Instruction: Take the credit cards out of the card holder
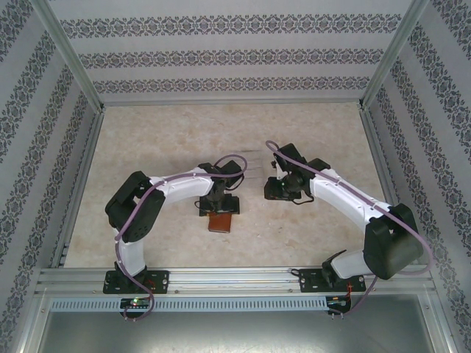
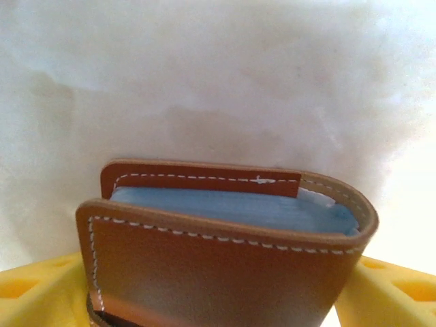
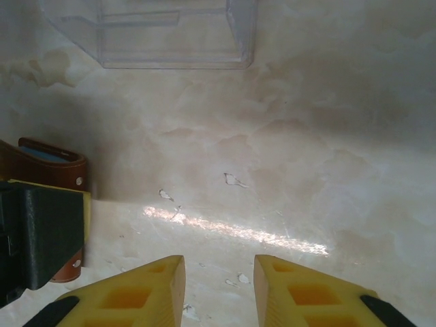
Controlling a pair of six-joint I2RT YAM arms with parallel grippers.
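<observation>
The reddish-brown leather card holder [image 2: 225,272] lies flat between my left gripper's [image 2: 218,266] yellow fingers [image 2: 41,289]. Its grey-blue sleeves [image 2: 231,208] fan out at the top. The jaws are spread wide on either side of it, with a thin gap at the right finger. The credit cards are hidden in the sleeves; a pale sliver [image 2: 317,197] shows at the right end and I cannot tell what it is. From above, the holder [image 1: 219,221] pokes out under the left gripper [image 1: 221,206]. My right gripper [image 3: 218,262] hangs open over bare table, to the right of the holder [image 3: 48,163].
A clear acrylic stand [image 3: 170,34] sits on the table beyond the right gripper. The left gripper's black body [image 3: 41,238] is close to the right gripper's left side. Metal frame rails [image 1: 235,278] and patterned walls enclose the pale tabletop [image 1: 169,140].
</observation>
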